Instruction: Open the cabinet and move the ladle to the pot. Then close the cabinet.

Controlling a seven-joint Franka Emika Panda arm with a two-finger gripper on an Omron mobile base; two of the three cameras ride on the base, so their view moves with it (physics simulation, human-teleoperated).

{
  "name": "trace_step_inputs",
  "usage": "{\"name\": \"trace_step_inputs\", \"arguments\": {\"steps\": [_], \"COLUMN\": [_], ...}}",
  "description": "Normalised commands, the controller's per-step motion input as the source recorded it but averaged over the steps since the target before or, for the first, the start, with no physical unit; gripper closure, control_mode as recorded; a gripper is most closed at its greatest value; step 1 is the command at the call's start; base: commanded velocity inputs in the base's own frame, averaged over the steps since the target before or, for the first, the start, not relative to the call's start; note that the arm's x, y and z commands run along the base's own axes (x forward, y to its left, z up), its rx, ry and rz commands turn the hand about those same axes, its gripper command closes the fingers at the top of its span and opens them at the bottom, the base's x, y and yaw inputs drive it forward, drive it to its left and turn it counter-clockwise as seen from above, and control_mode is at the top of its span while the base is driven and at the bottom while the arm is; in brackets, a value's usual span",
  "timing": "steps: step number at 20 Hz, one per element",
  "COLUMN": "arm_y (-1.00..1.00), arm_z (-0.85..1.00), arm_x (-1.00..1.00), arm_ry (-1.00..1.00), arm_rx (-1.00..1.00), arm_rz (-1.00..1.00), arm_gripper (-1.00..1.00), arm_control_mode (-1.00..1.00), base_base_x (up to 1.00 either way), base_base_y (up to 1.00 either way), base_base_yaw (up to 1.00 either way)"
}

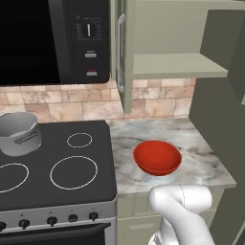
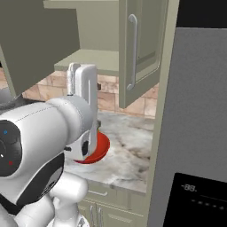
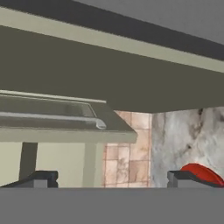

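The cabinet [image 1: 177,64] stands with both doors swung open, its pale shelf showing above the counter. Its left door edge and silver handle [image 1: 120,52] hang beside the microwave. In the right base view the right door [image 2: 144,48] juts forward with its bar handle [image 2: 132,53]. The grey pot [image 1: 19,131] sits on the stove's back left burner. The ladle is out of view. My gripper [image 3: 111,178] is open with nothing between its fingertips [image 3: 41,178], looking along a cabinet door [image 3: 52,127] and its handle [image 3: 52,117].
A red bowl [image 1: 158,157] sits on the marble counter [image 1: 201,162] right of the black stove [image 1: 72,167]. The microwave [image 1: 57,38] hangs over the stove. A tall grey fridge [image 2: 199,124] walls off the right side. My white arm [image 2: 44,128] fills the foreground.
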Motion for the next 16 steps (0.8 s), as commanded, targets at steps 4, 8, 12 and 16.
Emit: {"name": "trace_step_inputs", "arguments": {"steps": [4,8,12,16], "arm_y": [-0.19,-0.24,-0.24,-0.19], "arm_z": [0.0,0.0,0.0,0.0], "arm_x": [0.41,0.37,0.38,0.42], "arm_ry": [-0.03,-0.03,-0.03,-0.05], "arm_rx": [0.08,0.09,0.09,0.07], "arm_rz": [0.0,0.0,0.0,0.0], "arm_gripper": [-1.0,-1.0,-1.0,-1.0], "arm_control_mode": [-1.0,-1.0,-1.0,-1.0], "base_base_x": [0.0,0.0,0.0,0.0], "base_base_y": [0.0,0.0,0.0,0.0], "base_base_yaw": [0.0,0.0,0.0,0.0]}}
